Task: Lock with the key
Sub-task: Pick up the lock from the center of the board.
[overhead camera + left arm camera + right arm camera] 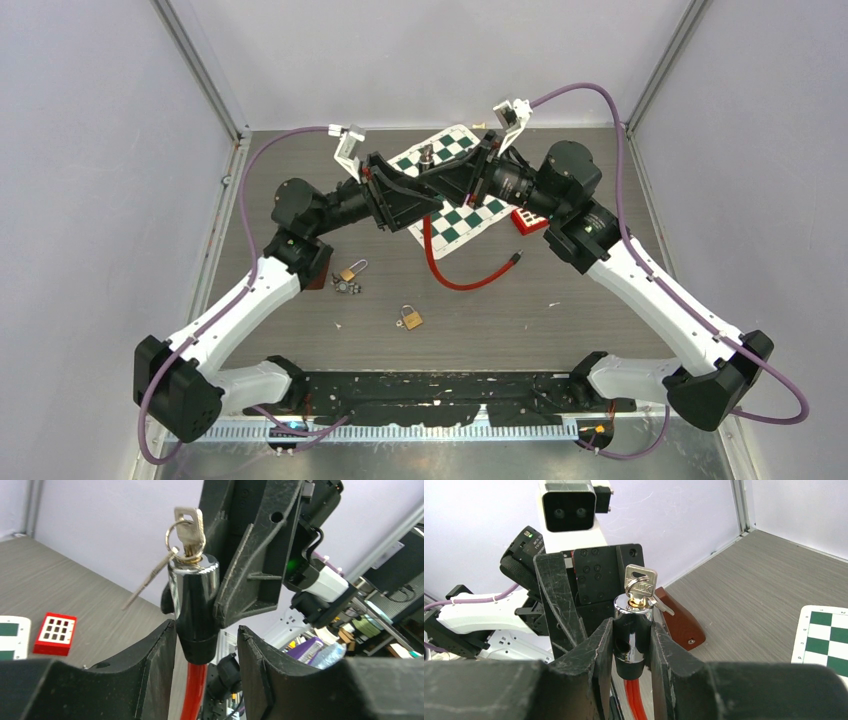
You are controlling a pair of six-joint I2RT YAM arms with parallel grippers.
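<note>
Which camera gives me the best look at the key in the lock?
Right wrist: the key faces the lens, seated in the lock cylinder that the right gripper clamps. Left wrist shows it angled, with its ring and a spare key. Top external shows only a speck.

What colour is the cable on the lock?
Red. The cable of the lock shows best in the top external view.

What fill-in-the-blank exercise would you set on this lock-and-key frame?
1. The key sits in a chrome lock cylinder whose cable is ____.
2. The right gripper is shut on the ____.
3. ____ brass padlocks lie on the table.
Missing words: red; cylinder; two.
</note>
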